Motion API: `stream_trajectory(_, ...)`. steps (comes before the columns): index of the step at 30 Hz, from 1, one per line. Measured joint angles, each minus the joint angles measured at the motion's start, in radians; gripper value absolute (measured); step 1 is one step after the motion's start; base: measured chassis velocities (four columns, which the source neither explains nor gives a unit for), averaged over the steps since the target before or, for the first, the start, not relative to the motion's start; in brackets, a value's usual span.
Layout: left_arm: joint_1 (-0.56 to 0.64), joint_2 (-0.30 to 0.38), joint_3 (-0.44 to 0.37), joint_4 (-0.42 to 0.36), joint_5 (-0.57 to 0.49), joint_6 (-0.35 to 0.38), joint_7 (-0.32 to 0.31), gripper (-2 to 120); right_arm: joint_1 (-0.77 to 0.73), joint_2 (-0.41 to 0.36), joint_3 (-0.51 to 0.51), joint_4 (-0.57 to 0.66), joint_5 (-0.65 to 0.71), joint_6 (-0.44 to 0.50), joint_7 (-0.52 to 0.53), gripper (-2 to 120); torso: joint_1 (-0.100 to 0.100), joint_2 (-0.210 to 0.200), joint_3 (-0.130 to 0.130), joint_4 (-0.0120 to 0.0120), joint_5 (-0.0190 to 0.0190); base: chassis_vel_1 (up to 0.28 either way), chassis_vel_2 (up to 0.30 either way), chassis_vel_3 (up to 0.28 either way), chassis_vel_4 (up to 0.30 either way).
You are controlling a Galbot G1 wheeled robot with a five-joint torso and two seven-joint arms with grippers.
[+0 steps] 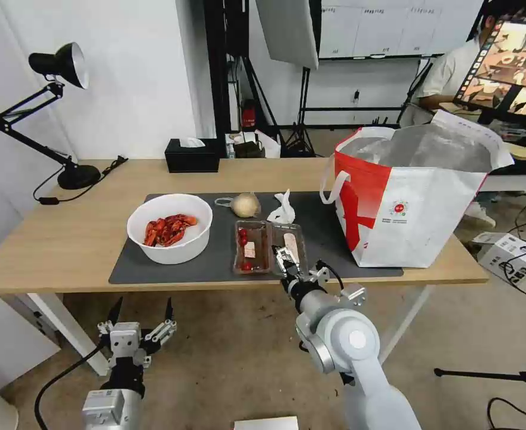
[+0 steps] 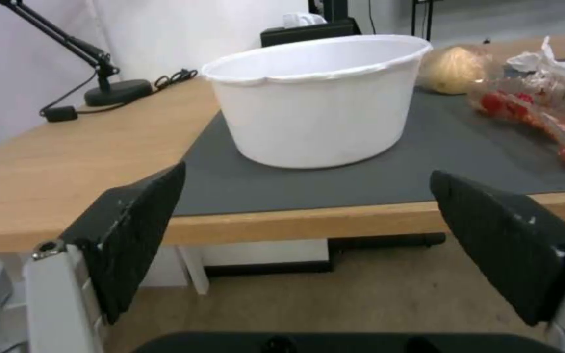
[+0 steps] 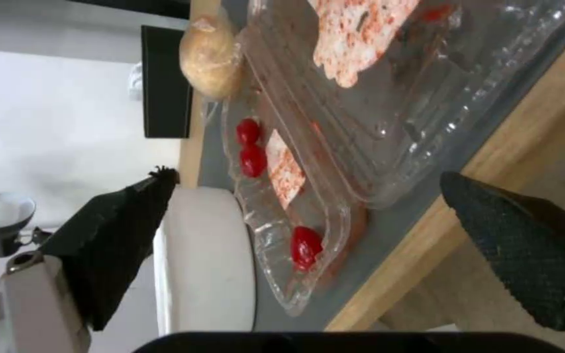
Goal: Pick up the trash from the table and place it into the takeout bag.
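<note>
1. Counter (image 1: 65, 239): you have a long light-wood top on white legs, with a dark grey mat (image 1: 215, 263) lying along its near half.
2. Takeout bag (image 1: 412, 197): it stands upright on the right end of the mat, white and red, mouth open, silver lining showing, with a white loop handle hanging on its left side.
3. White bowl (image 1: 169, 228): you find it on the left part of the mat, holding red crayfish shells.
4. Clear hinged tray (image 1: 268, 246): it lies opened flat at the mat's near edge, between the bowl and the bag, with cherry tomatoes (image 3: 252, 159) and stained paper scraps inside.
5. Wrapped beige ball (image 1: 245, 205): it sits on the mat behind the tray, just beside the crumpled white tissue (image 1: 283, 210).
6. Right claw (image 1: 285, 261): you see it at the tray's near right corner, low over the counter's front edge. Its fingers are spread wide, with nothing between them.
7. Left claw (image 1: 141, 312): it hangs a little above and in front of the counter edge, before the bowl, fingers parted and empty.
8. Other stock: a black tissue box (image 1: 192, 155) at the counter's back edge and a black desk lamp (image 1: 60, 65) at the far left.
</note>
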Motion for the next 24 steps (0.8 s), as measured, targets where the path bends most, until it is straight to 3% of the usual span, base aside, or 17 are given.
stream_trajectory(24, 0.004, -0.004, -0.005, 0.0, -0.001, -0.004, 0.0, 100, 0.032, -0.004, 0.013, -0.019, -0.031, 0.0, -0.028, 100, 0.0, 0.0, 0.0, 0.0, 0.0, 0.0, 0.0, 0.0, 0.0)
